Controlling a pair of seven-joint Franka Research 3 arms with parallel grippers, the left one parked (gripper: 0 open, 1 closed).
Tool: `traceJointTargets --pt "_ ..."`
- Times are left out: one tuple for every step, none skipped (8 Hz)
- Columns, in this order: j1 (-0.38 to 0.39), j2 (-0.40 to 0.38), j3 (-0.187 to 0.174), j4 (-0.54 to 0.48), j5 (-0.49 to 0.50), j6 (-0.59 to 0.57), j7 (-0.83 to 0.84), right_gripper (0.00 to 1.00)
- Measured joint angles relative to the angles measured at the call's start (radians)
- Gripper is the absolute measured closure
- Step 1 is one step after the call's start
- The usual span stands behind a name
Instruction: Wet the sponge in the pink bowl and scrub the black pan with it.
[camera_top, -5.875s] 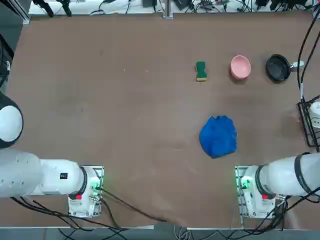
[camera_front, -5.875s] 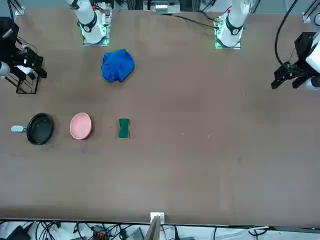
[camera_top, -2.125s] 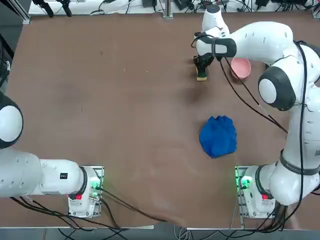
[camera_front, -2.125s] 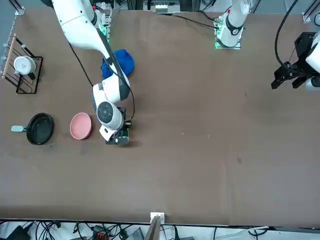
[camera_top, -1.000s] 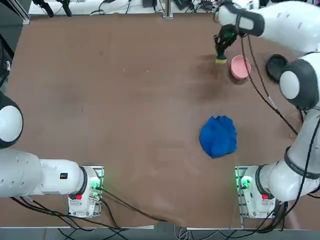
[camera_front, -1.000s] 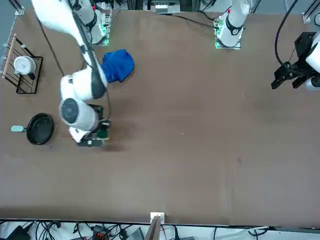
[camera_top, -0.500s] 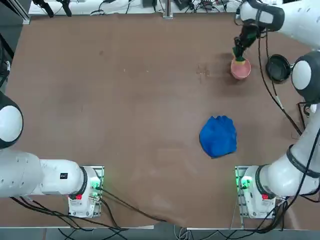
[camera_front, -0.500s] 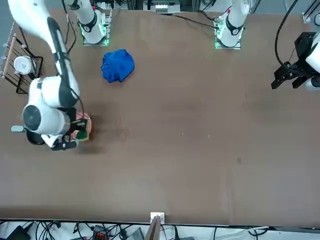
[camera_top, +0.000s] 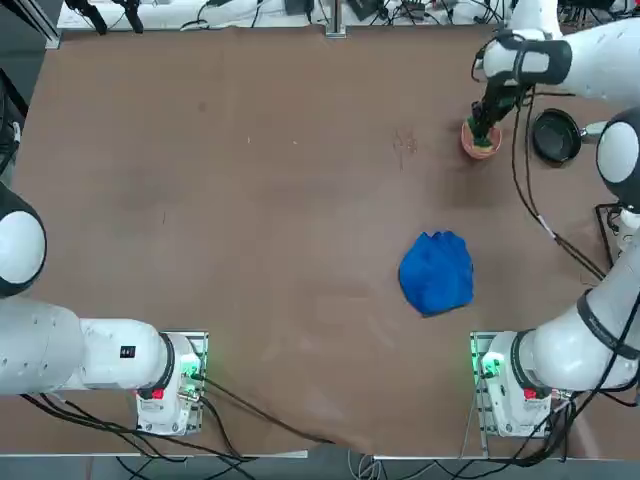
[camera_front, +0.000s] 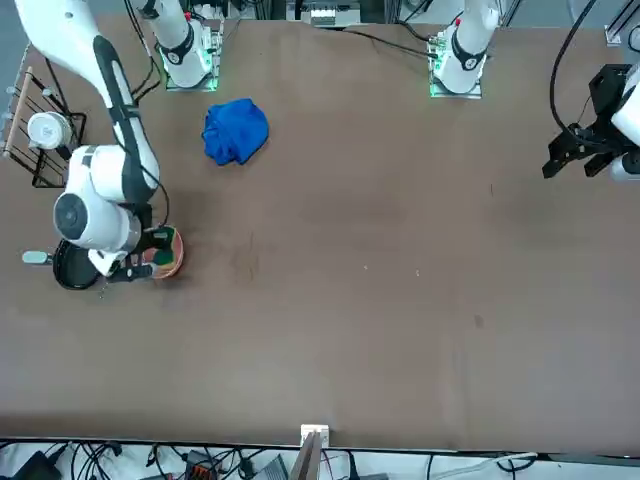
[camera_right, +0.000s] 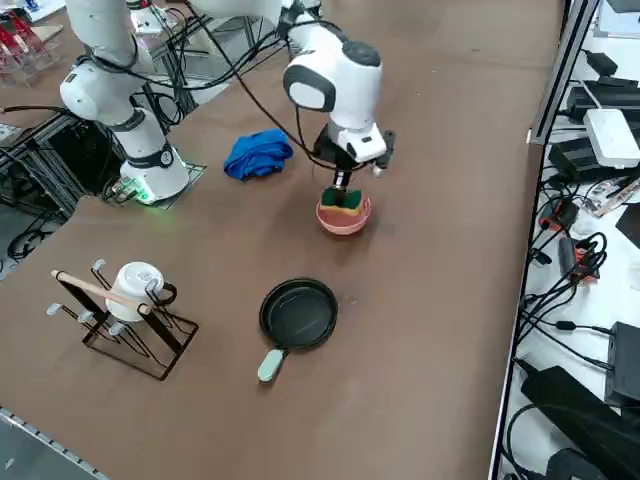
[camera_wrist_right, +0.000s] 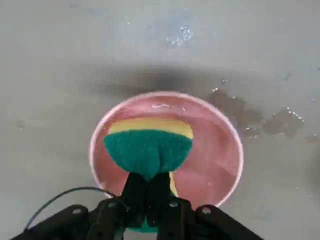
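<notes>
Right tool (camera_wrist_right: 148, 182) pinching one sponge (camera_wrist_right: 148, 150) in one pink bowl (camera_wrist_right: 220, 160); one black pan (camera_right: 298, 313) and one blue cloth (camera_right: 257, 154) near bowl, on one desk (camera_right: 430, 260).

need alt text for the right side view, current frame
The right gripper holds a green-and-yellow sponge down in a small pink bowl. Nearer the camera, a black frying pan with a light grey handle sits beside a dark wire rack holding a white cup; a crumpled blue cloth lies beyond.
</notes>
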Motion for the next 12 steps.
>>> traceJointTargets --pt "-0.009 0.002 0.000 -0.013 0.000 0.018 0.000 0.96" --pt "-0.021 0.010 0.000 -0.023 0.000 0.040 0.000 0.96" --pt "-0.033 0.023 0.000 -0.029 0.000 0.062 0.000 0.96" --pt "-0.039 0.037 0.000 -0.030 0.000 0.083 0.000 0.96" --pt "-0.041 0.048 0.000 -0.030 0.000 0.104 0.000 0.96" --pt "-0.041 0.054 0.001 -0.030 0.000 0.115 0.000 0.96" --pt "-0.041 0.056 0.002 -0.030 0.000 0.119 0.000 0.96" --pt "-0.040 0.056 0.004 -0.030 0.000 0.121 0.000 0.96" --pt "-0.038 0.058 0.008 -0.030 0.000 0.126 0.000 0.96" --pt "-0.038 0.060 0.010 -0.029 0.000 0.130 0.000 0.96" --pt "-0.038 0.061 0.014 -0.029 0.001 0.133 0.000 0.96" --pt "-0.036 0.063 0.017 -0.028 0.001 0.136 0.000 0.96"
